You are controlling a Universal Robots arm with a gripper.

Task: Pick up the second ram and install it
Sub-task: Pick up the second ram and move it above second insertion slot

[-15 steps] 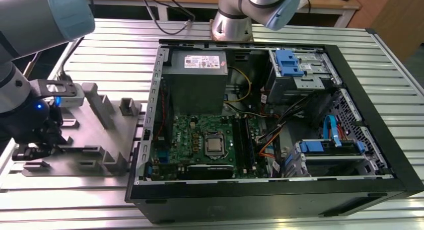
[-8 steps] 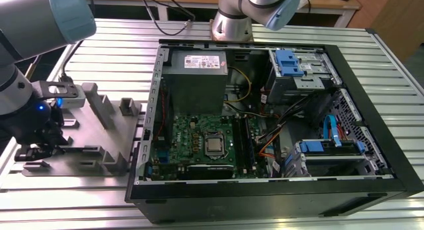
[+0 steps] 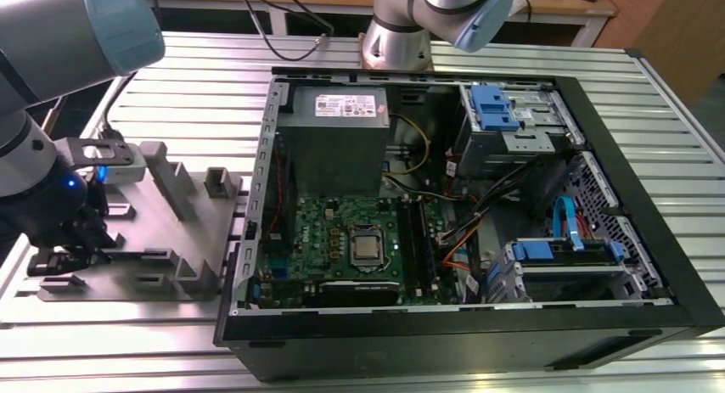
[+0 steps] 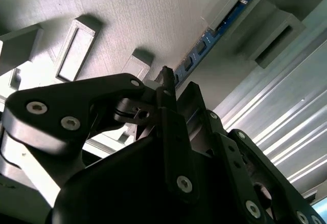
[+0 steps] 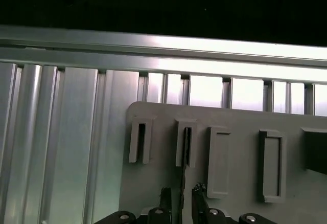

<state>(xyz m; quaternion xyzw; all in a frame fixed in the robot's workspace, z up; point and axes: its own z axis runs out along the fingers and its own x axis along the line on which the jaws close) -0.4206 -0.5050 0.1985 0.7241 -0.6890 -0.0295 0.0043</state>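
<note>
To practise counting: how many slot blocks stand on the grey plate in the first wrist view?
5 blocks in one row on the plate; one is cropped, more may be hidden.

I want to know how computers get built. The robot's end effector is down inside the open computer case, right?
Not quite. The end effector is outside the open computer case. It is down over the grey holder plate that lies beside the case, on the exterior view's left. The exterior view shows this.
</note>
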